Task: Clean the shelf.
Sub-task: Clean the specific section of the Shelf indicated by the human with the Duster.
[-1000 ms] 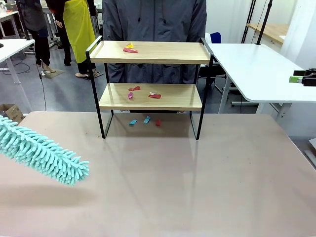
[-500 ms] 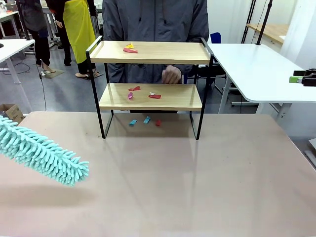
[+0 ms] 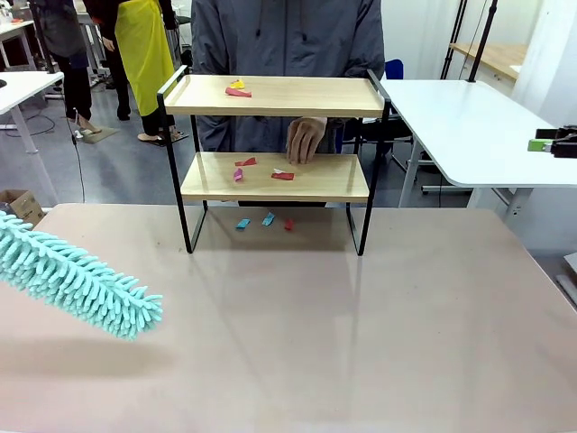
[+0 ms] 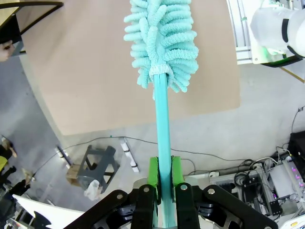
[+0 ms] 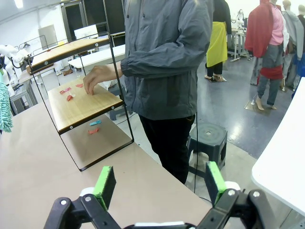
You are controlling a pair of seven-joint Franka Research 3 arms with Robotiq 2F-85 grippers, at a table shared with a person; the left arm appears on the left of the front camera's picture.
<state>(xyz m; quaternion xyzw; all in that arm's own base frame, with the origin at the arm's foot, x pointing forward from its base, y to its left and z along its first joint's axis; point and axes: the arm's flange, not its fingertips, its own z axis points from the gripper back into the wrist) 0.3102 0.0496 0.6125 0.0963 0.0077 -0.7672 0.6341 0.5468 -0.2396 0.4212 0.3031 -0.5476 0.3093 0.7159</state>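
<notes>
Gripping duster (image 3: 81, 284) w/ L pincer (image 4: 161, 169); person's hand (image 3: 305, 140) at shelf (image 3: 297, 95).

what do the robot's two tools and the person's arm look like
The left tool and the right tool look alike: black jointed links with round pivots, and two fingers faced with bright green pads. The person's sleeve is dark grey, loose and creased, part of a matching jacket.

The shelf (image 3: 306, 96) stands at the worktop's (image 3: 361, 325) far edge; coloured scraps (image 3: 282, 175) lie on both boards and on the worktop beneath.
</notes>
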